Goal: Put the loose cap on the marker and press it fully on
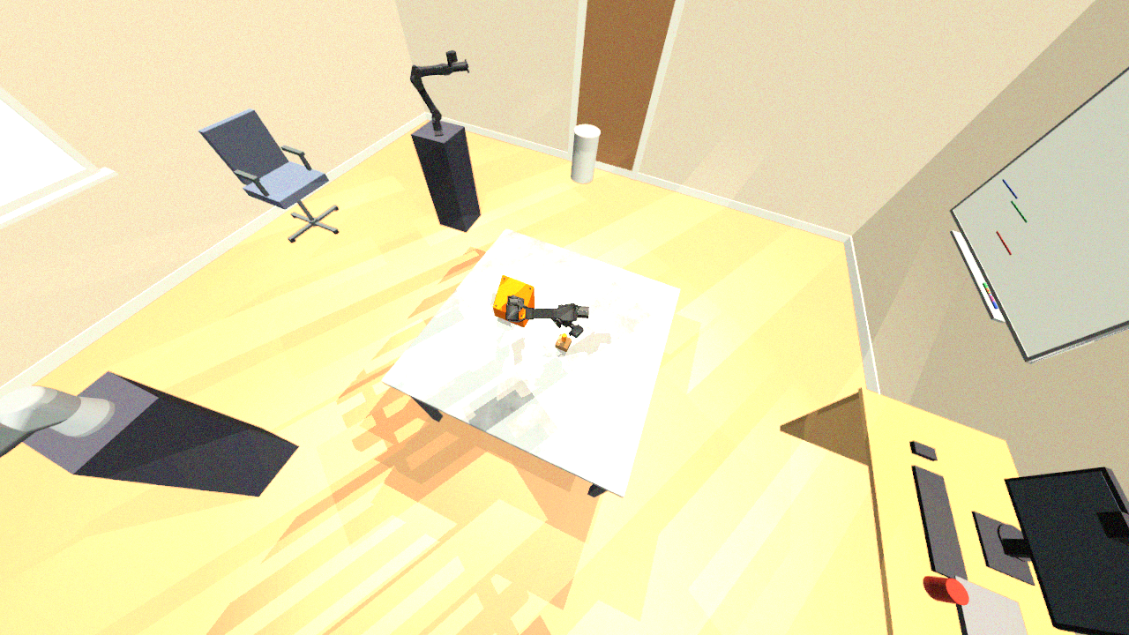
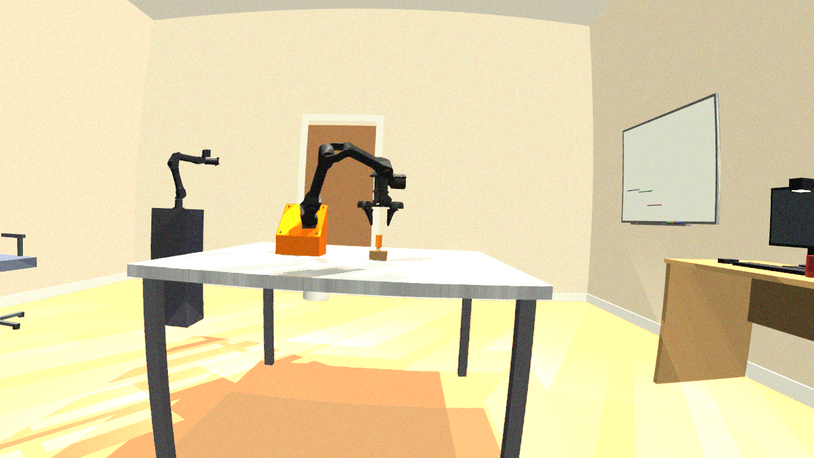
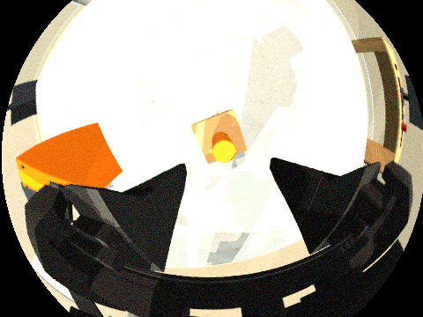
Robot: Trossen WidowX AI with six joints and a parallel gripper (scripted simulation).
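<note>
The orange cap (image 1: 564,338) (image 2: 378,240) (image 3: 224,151) stands upright over the marker in the tan holder block (image 1: 560,347) (image 2: 378,256) (image 3: 230,122). The cap hides most of the marker; a short narrow part shows between cap and block in the exterior view. Whether the cap is fully clicked on cannot be told. My gripper (image 2: 379,223) (image 3: 229,165) points down and is open, with nothing between its fingers. Its fingertips are above the cap, with a visible gap in the exterior view.
The arm's orange base (image 1: 512,294) (image 2: 300,245) (image 3: 75,154) stands on the white table (image 1: 584,426) (image 2: 341,284), to the left of the holder block in the exterior view. A desk (image 1: 900,489) (image 2: 691,319) stands apart at the right.
</note>
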